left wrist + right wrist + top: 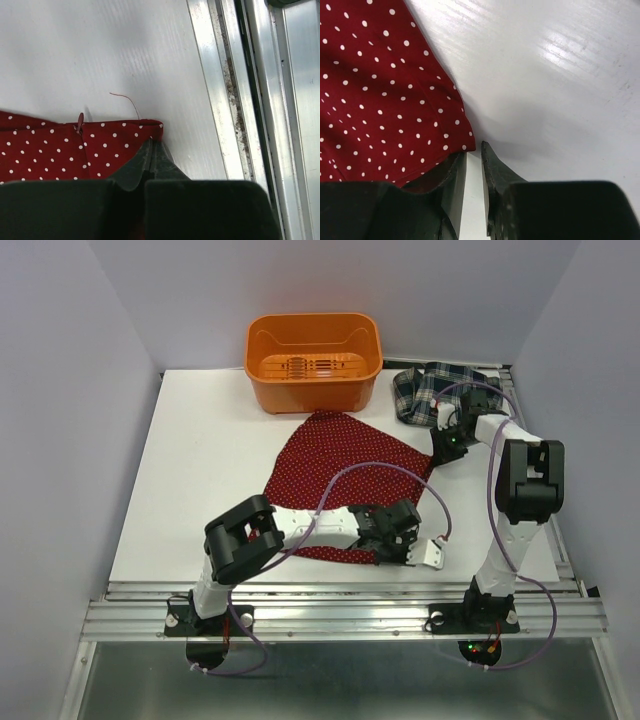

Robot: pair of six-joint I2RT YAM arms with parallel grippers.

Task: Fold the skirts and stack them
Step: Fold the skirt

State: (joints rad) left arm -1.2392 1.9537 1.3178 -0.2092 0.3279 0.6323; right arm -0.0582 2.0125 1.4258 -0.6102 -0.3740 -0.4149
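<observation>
The dark red dotted skirt (340,475) lies spread flat in the middle of the table. My left gripper (408,542) is at its near right corner; in the left wrist view the jaws (151,142) are pressed together on the hem at that corner (125,137). My right gripper (446,450) is at the skirt's far right corner. In the right wrist view it (474,150) stands slightly open over bare table, with the skirt's corner (395,100) just beside its left finger (452,175). The plaid skirt (440,390) lies crumpled at the back right.
An orange plastic bin (313,360) stands at the back centre, just beyond the red skirt. The metal rail (235,100) runs along the front edge.
</observation>
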